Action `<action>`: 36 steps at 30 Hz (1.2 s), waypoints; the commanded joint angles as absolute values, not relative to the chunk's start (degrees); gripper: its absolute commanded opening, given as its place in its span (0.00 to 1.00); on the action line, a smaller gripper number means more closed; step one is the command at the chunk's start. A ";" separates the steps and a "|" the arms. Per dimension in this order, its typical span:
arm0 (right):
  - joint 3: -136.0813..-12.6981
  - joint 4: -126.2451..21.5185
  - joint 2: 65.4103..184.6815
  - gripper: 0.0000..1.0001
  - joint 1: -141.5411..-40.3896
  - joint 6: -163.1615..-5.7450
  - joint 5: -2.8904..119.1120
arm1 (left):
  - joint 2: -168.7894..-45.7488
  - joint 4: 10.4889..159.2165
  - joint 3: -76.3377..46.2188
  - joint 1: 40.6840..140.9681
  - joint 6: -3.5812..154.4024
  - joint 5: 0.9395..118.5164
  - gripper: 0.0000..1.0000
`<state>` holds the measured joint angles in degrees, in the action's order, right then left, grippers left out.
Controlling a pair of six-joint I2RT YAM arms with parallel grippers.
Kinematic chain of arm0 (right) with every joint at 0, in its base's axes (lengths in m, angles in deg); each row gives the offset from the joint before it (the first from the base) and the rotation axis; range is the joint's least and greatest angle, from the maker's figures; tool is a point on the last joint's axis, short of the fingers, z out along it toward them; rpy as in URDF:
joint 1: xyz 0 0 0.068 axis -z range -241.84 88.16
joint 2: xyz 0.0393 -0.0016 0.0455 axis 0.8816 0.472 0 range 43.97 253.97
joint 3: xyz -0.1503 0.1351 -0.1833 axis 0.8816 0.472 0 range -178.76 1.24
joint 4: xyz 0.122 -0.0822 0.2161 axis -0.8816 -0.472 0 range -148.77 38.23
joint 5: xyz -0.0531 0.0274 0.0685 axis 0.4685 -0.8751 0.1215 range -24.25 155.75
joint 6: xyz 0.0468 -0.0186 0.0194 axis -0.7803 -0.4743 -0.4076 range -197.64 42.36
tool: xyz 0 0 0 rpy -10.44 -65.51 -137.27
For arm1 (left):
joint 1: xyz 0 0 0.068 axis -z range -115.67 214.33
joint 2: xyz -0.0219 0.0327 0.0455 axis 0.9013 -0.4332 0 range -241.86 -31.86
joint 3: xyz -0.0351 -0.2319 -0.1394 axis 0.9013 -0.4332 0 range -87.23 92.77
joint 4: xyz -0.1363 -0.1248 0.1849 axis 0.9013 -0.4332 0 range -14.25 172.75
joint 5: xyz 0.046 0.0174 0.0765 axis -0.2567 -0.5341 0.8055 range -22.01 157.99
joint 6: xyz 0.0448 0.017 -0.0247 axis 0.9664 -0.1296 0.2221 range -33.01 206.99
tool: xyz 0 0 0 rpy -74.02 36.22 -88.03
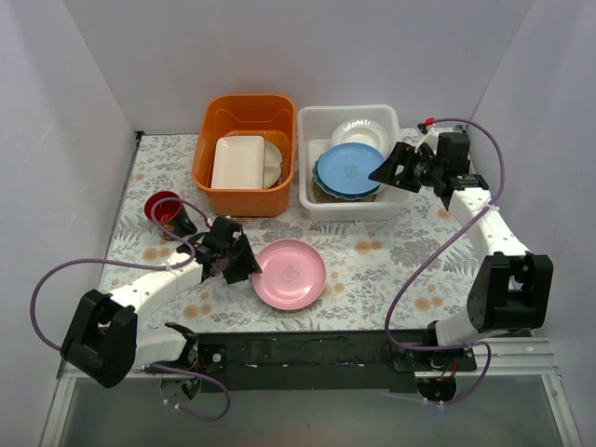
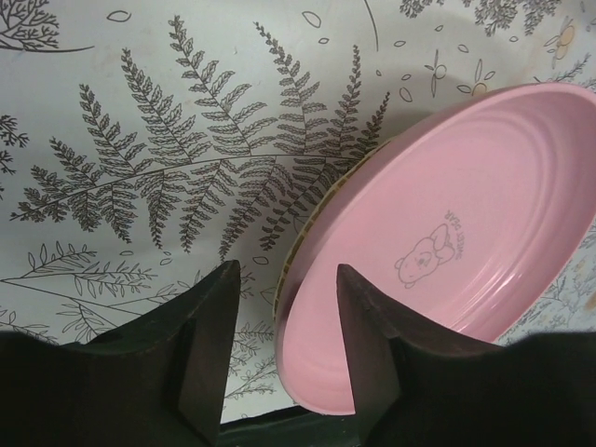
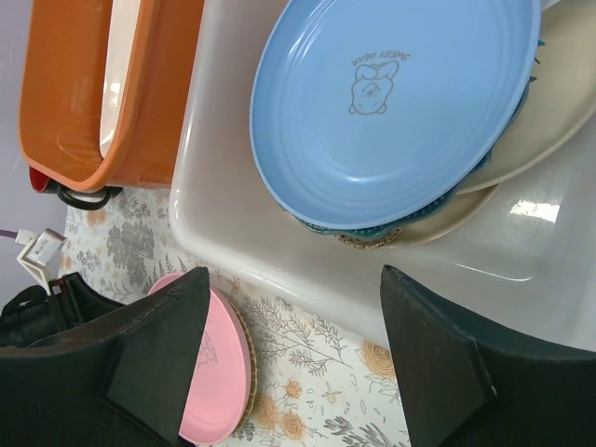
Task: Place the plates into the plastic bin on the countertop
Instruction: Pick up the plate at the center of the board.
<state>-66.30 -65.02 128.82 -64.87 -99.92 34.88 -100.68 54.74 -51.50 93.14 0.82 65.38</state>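
While the left claw (image 1: 250, 268) is hanging low over the countertop (image 1: 372, 270) with its two fingers standing apart, the pink plate (image 1: 289, 273) is lying on top of a yellow-brown patterned plate just ahead of its fingertips. Seen from the left wrist, this claw is straddling the plate's near rim. One finger (image 2: 368, 345) is reaching over the plate's inner face and the other is sitting over bare cloth outside it, with the rim passing through the gap between them. Whether either finger is touching the plate I cannot tell.

The right claw (image 1: 386, 169) is hovering with its fingers spread wide and holding nothing, over the right side of the plastic bin (image 1: 349, 209). From the right wrist, the bin's wall is running beneath the gap between the fingers. The light blue plate (image 3: 391, 112) is lying just beyond the fingertips, topping a stack inside the bin. A teal scalloped plate (image 3: 372, 230) and a cream plate (image 3: 549, 112) are showing under it. A white plate (image 1: 361, 132) is sitting at the bin's far end.

Beyond the left claw, the orange tub (image 1: 244, 112) is standing beside the bin and holding a cream rectangular dish (image 1: 237, 163). A red cup (image 1: 166, 207) is standing off to that claw's left.
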 commanded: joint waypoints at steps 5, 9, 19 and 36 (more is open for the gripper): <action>-65.99 -63.19 126.85 0.80 -64.92 -99.17 33.67 | -100.68 55.59 -51.02 93.24 2.88 64.74 0.21; -65.46 -63.02 126.76 0.80 -65.00 -99.17 33.50 | -101.03 55.77 -50.75 93.24 3.32 64.04 0.00; -64.94 -63.02 126.32 0.80 -65.00 -98.82 33.41 | -99.98 55.94 -50.49 93.24 3.49 63.77 0.00; -64.41 -63.37 125.62 0.81 -65.00 -98.82 30.25 | -94.97 54.71 -47.86 93.24 3.32 62.72 0.00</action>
<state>-65.26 -64.96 127.67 -64.87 -99.73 32.32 -97.82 54.19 -50.85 93.32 3.22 64.09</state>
